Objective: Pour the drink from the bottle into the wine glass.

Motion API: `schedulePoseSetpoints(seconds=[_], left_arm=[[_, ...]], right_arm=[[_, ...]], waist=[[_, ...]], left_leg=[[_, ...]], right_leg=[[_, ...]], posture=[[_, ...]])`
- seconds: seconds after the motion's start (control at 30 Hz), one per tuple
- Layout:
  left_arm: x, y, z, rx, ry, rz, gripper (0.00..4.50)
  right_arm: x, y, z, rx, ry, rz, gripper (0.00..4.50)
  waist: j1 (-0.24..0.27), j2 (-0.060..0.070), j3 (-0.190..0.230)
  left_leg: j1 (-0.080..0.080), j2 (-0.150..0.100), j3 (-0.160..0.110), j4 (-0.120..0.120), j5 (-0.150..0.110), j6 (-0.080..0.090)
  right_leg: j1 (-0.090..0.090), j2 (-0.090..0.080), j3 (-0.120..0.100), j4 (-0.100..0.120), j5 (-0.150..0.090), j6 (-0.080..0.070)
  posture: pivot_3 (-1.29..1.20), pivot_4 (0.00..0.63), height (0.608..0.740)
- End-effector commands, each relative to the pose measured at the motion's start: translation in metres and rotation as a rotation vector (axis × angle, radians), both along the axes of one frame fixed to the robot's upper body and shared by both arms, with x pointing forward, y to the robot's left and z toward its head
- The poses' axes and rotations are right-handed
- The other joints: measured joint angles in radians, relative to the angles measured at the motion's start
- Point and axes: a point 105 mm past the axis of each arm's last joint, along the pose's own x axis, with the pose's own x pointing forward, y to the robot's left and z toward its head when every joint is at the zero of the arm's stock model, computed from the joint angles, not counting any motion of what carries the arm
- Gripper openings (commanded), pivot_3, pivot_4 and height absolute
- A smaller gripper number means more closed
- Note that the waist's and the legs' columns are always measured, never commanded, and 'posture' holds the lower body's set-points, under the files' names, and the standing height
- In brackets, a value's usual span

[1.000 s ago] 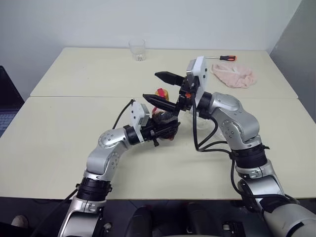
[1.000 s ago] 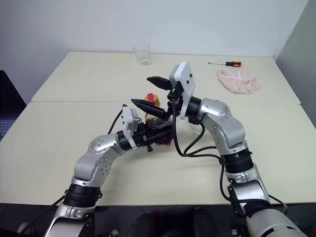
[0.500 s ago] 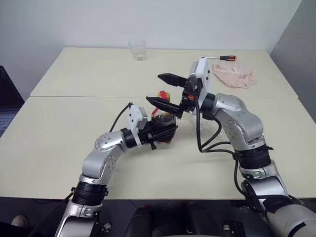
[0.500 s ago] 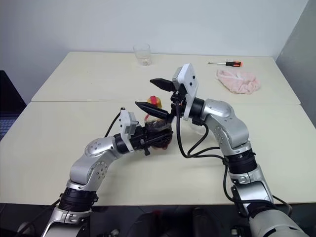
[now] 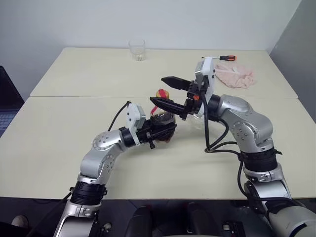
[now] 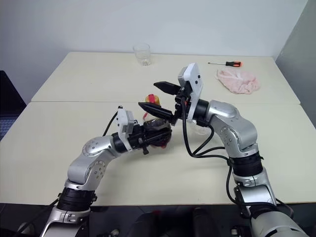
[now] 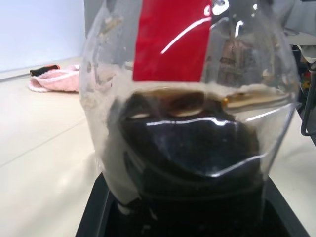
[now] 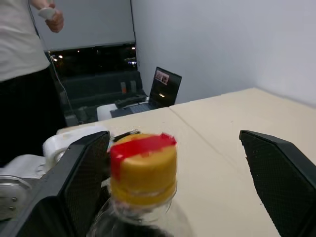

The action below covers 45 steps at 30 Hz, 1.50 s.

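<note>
My left end effector (image 5: 160,129) grips the squat clear plastic bottle (image 7: 192,123) of dark drink (image 7: 190,148); my right end effector (image 5: 168,94) reaches level, fingers spread beside its yellow cap (image 8: 143,168)

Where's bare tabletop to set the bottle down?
Bare: the near left table, and between the tumbler and screwdriver. Crowded: the middle, around the bottle, both grippers and the wine glass; the pink cloth takes the far right.

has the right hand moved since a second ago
Yes. The right hand has shifted slightly right, toward the pink cloth, still open around the cap.
</note>
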Motion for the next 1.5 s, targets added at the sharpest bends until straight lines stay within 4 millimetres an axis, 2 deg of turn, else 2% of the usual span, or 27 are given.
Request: schedulePoseSetpoints(seconds=[0.03,0.47,0.87,1.5], left_arm=[[-0.006,0.0,0.023,-0.032,-0.096,-0.022,1.7],[-0.006,-0.001,0.023,-0.03,-0.094,-0.023,1.7],[-0.005,-0.001,0.023,-0.031,-0.096,-0.022,1.7],[-0.006,0.003,0.021,-0.028,-0.092,-0.016,1.7]], right_arm=[[-0.008,-0.002,0.016,0.033,-0.029,0.015,4.48],[0.002,-0.003,0.025,0.075,-0.001,-0.025,4.48],[0.007,-0.01,0.015,0.025,-0.041,-0.051,4.48],[0.02,-0.044,0.002,-0.047,-0.052,-0.124,4.48]], waist=[[0.0,0.0,0.0],[0.0,0.0,0.0],[0.0,0.0,0.0],[0.001,0.0,0.0]], left_leg=[[0.0,0.0,0.0,0.0,0.0,0.0],[0.0,0.0,0.0,0.0,0.0,0.0],[0.0,0.0,0.001,0.0,0.0,0.0],[0.0,0.0,0.001,0.0,0.0,0.0]], right_leg=[[0.0,0.0,0.0,0.0,0.0,0.0],[0.0,0.0,0.0,0.0,0.0,0.0],[0.0,0.0,0.0,0.0,0.0,0.0],[0.0,0.0,0.0,0.0,0.0,0.0]], posture=[[0.0,0.15,0.74],[0.0,0.15,0.74],[0.0,0.15,0.74],[0.0,0.15,0.74]])
